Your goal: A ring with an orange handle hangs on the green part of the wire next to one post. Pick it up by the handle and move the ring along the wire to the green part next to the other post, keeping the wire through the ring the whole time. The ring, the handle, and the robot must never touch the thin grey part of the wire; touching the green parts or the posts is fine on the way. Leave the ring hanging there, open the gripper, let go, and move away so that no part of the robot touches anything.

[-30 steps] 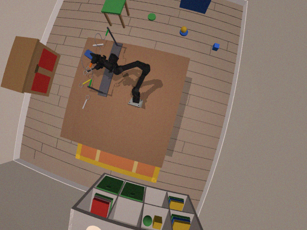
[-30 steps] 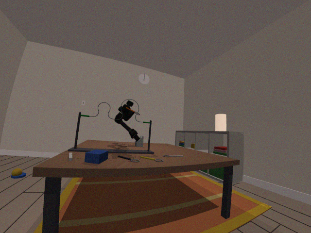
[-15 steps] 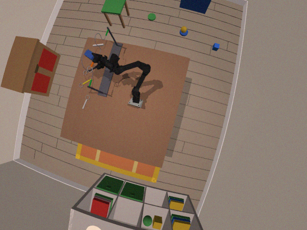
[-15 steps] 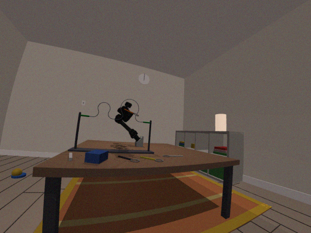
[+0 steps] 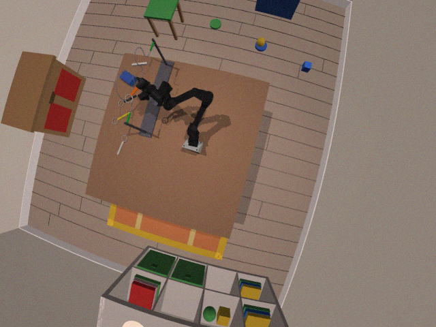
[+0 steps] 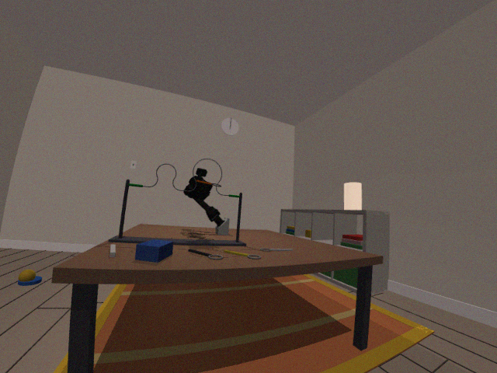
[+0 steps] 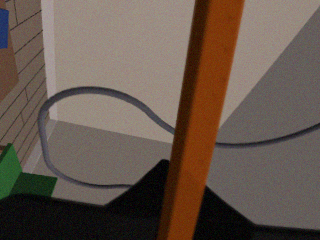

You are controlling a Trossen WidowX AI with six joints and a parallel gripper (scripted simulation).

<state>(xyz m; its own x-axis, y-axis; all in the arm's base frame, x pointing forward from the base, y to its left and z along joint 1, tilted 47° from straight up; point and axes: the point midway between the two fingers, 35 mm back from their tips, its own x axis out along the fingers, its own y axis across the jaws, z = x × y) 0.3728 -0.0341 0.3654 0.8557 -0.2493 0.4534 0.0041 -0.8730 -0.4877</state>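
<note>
My gripper (image 5: 137,89) (image 7: 169,167) is shut on the orange handle (image 5: 134,91) (image 6: 203,183) (image 7: 206,95), high above the table. The ring (image 5: 125,97) (image 6: 220,185) at its end is by the lower right side of the wire's large loop in the exterior view; whether the wire runs through it is too small to tell. The grey wire (image 6: 206,158) (image 7: 92,90) passes behind the handle in the wrist view. One green part (image 5: 152,45) (image 6: 135,185) is by the far post (image 5: 159,51) (image 6: 123,208); the other (image 5: 128,118) (image 6: 234,196) is by the near post (image 5: 135,127) (image 6: 239,218).
A dark base (image 5: 162,75) joins the posts. On the table lie a blue box (image 5: 127,78) (image 6: 154,250), a white bar (image 5: 139,64) (image 6: 112,250), and ringed tools with black (image 6: 198,252), yellow (image 5: 122,116) (image 6: 237,253) and white (image 5: 120,147) (image 6: 280,249) handles.
</note>
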